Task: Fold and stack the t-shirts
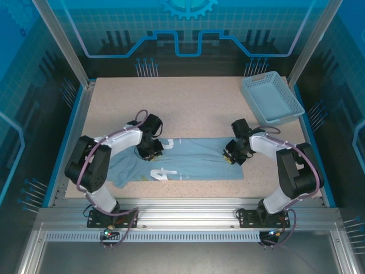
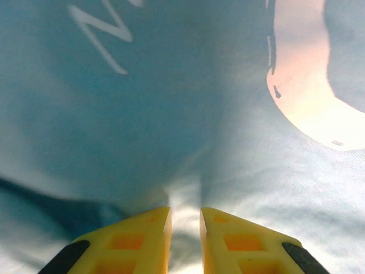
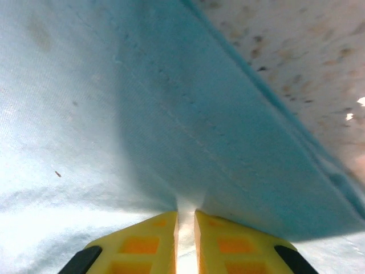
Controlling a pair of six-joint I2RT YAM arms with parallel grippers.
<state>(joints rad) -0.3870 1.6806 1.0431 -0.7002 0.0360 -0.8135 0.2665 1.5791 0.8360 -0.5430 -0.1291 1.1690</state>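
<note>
Left pincer [image 2: 185,216]: yellow tips right under the lens, nearly shut, no cloth nipped btwn them.
Right pincer [image 3: 186,216]: same deal, narrow gap, no cloth drawn up into it. A hem edge runs off to the right w/ bare speckled top beyond.
T-shirt [image 1: 194,162]: spread on the near-middle of the surface [image 1: 188,103], btwn the two arms, white lettering [image 1: 162,173] showing toward its left half.
Long axis: left-right, pretty much a straight line from one pincer to the other.
Who's nearer: left pincer sits mid-width on the left part, right pincer near the right end. Each arm has its own end.
Next move, my guess: w/ neither end pinched, both arms keep opening and move on over the shirt without lifting it.
Basket [image 1: 271,98]: far-right corner, well apart from the shirt.
</note>
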